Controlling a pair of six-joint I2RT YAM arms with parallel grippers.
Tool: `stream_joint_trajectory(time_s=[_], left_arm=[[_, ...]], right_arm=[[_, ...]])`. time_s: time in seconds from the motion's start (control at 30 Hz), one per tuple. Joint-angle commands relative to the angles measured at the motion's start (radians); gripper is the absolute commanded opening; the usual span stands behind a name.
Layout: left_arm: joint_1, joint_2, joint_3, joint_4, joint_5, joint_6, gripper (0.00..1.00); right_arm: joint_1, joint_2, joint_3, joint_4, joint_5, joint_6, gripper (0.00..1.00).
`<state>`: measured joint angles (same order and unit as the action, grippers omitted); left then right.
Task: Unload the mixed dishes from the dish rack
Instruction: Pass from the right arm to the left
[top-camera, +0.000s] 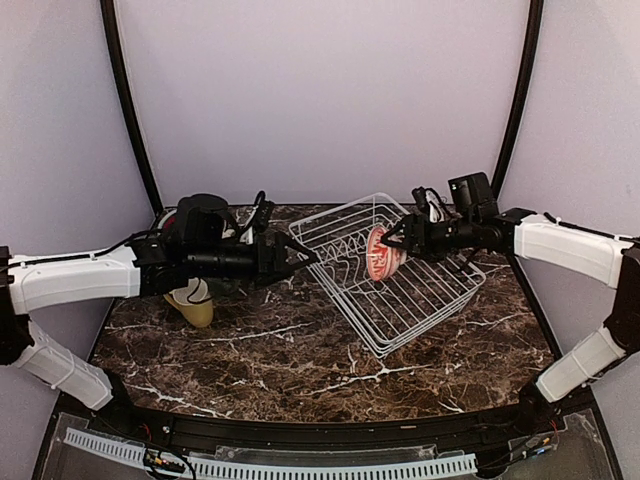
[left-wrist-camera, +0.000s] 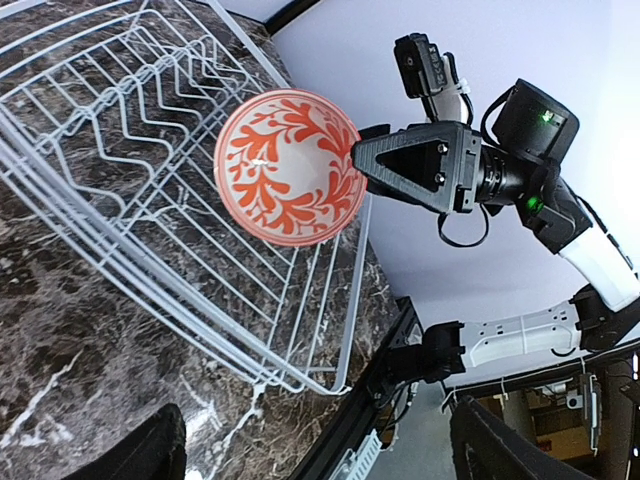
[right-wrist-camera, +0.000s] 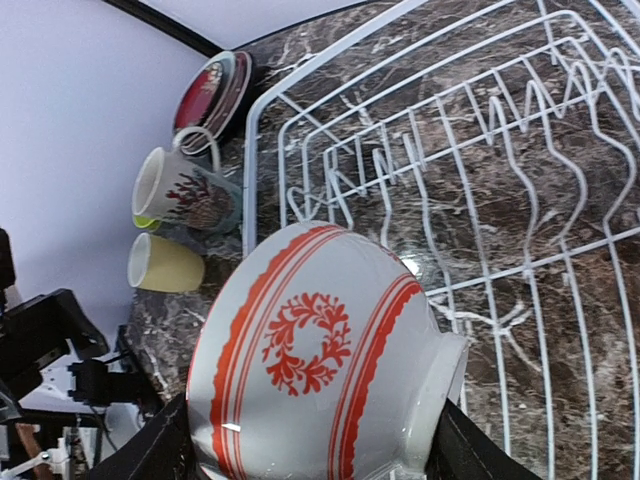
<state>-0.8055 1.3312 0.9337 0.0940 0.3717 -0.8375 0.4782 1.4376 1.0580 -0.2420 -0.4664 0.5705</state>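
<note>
One bowl in play — your right pincer (top-camera: 392, 241) pinches the red-patterned bowl (top-camera: 383, 254), tipped on its side over the dish rack (top-camera: 425, 300) | your left pincer (top-camera: 305, 255) is spread, holding nothing, just beside the rack's left corner | yellow mug (right-wrist-camera: 165, 263) and plates (right-wrist-camera: 210, 88) sit on the table (top-camera: 300, 350), left of the rack.

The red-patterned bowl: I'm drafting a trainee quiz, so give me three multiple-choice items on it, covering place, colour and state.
1. Where is the bowl relative to the dish rack? A beside it; B over it; C under it.
2. Its pattern is: A blue; B red; C green.
3. The right gripper is: A open; B shut on the bowl; C out of view.

B: the top view shows rack wires beneath it. B: both wrist views show red leaves on white. B: the left wrist view shows it clamped at the rim.
</note>
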Motion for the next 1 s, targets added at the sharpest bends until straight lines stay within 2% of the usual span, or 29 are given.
stream_joint_trajectory(time_s=[0.0,0.2,0.37,0.5,0.57,0.67,0.97], left_arm=[[-0.014,0.122,0.094,0.128,0.056,-0.036,0.90],[-0.024,0.321,0.219,0.179,0.095,-0.061,0.88],[-0.024,0.386,0.261,0.202,0.075,-0.084,0.86],[-0.024,0.430,0.276,0.254,0.087,-0.123,0.79],[-0.024,0.449,0.284,0.267,0.091,-0.134,0.73],[-0.024,0.464,0.291,0.280,0.091,-0.147,0.56],[-0.024,0.433,0.284,0.251,0.074,-0.134,0.15]], right_arm=[[-0.004,-0.057,-0.037,0.268,-0.194,0.115,0.27],[-0.006,-0.072,-0.098,0.430,-0.297,0.215,0.27],[-0.006,-0.075,-0.133,0.546,-0.363,0.288,0.27],[-0.004,-0.068,-0.158,0.621,-0.402,0.328,0.27],[-0.004,-0.069,-0.169,0.651,-0.414,0.344,0.27],[-0.003,-0.071,-0.182,0.687,-0.425,0.359,0.27],[0.022,-0.083,-0.180,0.660,-0.421,0.320,0.30]])
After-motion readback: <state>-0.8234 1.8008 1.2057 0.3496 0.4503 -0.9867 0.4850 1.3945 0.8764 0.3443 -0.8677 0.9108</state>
